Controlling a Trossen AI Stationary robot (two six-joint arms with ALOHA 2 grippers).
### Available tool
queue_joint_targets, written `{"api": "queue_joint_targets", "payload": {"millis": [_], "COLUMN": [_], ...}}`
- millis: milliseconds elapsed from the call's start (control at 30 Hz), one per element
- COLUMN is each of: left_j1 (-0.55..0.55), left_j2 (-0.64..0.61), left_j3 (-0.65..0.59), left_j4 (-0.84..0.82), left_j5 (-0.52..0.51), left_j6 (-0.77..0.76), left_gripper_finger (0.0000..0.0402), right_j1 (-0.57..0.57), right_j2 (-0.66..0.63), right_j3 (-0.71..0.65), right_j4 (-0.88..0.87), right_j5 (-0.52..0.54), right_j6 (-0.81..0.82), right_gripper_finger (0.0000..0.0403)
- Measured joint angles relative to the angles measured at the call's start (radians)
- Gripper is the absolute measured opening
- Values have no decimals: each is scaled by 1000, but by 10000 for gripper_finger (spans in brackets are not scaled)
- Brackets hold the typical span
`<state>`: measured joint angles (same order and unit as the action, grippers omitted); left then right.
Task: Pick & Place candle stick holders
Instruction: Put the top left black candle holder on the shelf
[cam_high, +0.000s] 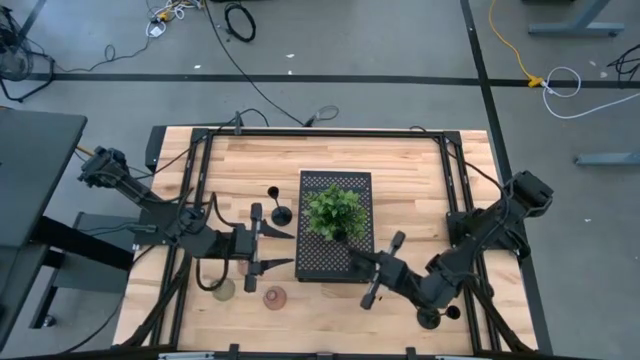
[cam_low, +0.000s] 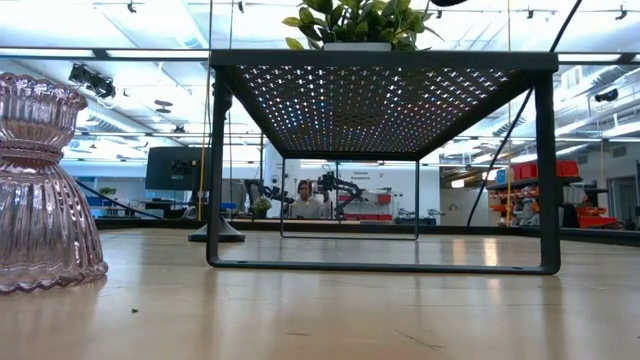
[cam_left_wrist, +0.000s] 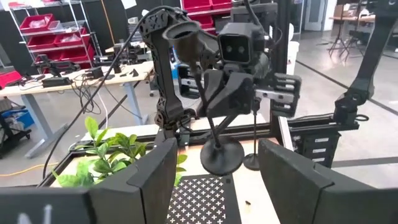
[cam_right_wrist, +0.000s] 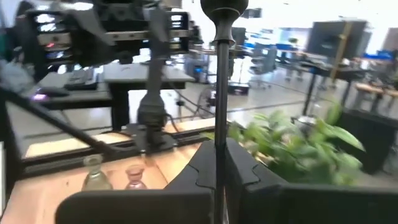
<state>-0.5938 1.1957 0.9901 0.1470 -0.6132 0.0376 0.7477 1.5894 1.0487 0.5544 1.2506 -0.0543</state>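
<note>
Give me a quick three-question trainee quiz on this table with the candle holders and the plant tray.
1. True or false: the right gripper is shut on a black holder's stem.
2. The plant stands on: A the tray, B the bare table, C the floor.
3. Fill in: the left gripper is ____.
Key: 1 true; 2 A; 3 open.

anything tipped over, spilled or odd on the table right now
Nothing stands out. The pink holder and olive holder stand upright, the plant sits on the black tray, and the right tool grips a black holder.
</note>
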Motion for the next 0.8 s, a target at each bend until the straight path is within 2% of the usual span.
{"api": "queue_joint_targets", "payload": {"millis": [167,333,533,633,800], "left_j1": [0,0,0,1,2], "left_j2": [0,0,1,1,1], "left_j3": [0,0,0,0,0], "left_j4": [-26,-35,-42,-42,-42], "left_j5": [0,0,0,0,0], "left_j6": [0,0,0,0,0], "left_gripper_finger": [225,225,225,225,225], "right_j1": [25,34,31,31,22], "right_j2": [18,20,22,22,31], "right_j3": [-51,-97,-141,-141,-140], "right_j4": [-4,0,-2,91,126], "right_j5": [144,234,218,227,133], "right_j6": [109,159,244,141,87], "right_gripper_finger": [0,0,0,0,0]}}
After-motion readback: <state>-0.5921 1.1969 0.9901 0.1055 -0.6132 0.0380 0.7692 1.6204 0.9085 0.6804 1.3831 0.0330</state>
